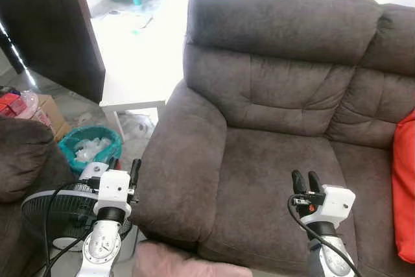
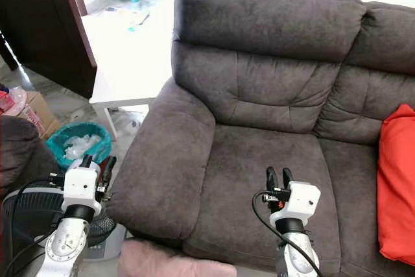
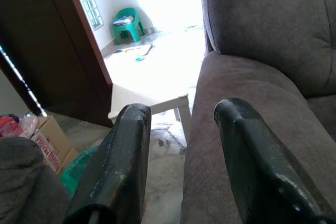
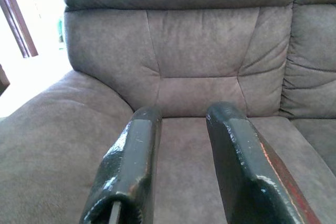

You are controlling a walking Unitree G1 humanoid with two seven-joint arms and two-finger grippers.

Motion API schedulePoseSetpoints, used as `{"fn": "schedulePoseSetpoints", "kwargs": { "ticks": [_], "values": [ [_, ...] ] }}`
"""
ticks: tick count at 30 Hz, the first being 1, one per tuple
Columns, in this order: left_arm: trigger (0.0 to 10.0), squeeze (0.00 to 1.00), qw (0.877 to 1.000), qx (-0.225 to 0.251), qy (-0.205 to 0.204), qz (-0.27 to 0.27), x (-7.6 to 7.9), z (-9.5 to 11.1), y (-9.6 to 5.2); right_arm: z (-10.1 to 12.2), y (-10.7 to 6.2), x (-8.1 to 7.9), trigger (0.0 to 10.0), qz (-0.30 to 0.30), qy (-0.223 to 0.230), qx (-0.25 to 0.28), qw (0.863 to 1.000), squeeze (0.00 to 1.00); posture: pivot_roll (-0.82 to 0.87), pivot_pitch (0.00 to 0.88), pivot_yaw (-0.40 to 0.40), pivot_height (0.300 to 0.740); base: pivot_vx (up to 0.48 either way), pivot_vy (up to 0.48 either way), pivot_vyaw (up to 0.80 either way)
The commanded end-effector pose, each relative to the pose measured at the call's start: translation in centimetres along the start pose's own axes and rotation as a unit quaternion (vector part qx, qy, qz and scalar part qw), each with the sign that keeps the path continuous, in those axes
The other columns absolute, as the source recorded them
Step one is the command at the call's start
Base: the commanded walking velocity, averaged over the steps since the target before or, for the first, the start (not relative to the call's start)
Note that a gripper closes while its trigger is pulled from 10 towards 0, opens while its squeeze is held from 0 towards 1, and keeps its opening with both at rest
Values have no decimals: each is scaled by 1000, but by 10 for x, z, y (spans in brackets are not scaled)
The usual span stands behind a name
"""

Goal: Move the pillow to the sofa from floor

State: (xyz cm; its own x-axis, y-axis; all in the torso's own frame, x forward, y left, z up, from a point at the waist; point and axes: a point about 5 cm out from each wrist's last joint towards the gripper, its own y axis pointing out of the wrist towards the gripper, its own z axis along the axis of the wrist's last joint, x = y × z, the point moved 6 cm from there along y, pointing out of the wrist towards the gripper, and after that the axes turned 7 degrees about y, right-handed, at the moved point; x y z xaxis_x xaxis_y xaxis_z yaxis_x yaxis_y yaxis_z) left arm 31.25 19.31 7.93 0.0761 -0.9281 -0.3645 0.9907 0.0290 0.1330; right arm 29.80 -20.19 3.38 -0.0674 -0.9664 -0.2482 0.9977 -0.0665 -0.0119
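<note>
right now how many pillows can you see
2: a pink pillow on the floor against the sofa's front, below its armrest, and a red pillow on the seat at the robot's right. Others may be hidden.

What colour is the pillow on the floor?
Pale pink; the pillow shows best in the right eye view.

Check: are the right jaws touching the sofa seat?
Apart. In the right wrist view the right gripper is open and empty, hovering above the sofa seat, with seat fabric visible between and past the fingers; nothing is pinched.
</note>
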Motion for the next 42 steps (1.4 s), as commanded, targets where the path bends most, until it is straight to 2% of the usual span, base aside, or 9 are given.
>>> {"fn": "schedulePoseSetpoints", "kwargs": {
  "ticks": [1, 19, 42],
  "values": [
    [10000, 0, 1000, -10, -4, -4, 0, -4, -2, 1, 0, 4, 10000, -7, -3, -5, 1000, 0, 100, 0, -63, 740, 0, 0, 0],
    [10000, 0, 1000, -23, -6, 5, -1, -11, -5, 2, 2, -3, 10000, 6, -5, -26, 1000, 0, 103, 14, -74, 642, 0, 0, 0],
    [10000, 0, 999, -35, -1, 10, -1, -17, -3, -9, 4, -11, 10000, 21, -3, -54, 998, 0, 112, 31, -81, 642, 0, 0, 0]
  ]
}}
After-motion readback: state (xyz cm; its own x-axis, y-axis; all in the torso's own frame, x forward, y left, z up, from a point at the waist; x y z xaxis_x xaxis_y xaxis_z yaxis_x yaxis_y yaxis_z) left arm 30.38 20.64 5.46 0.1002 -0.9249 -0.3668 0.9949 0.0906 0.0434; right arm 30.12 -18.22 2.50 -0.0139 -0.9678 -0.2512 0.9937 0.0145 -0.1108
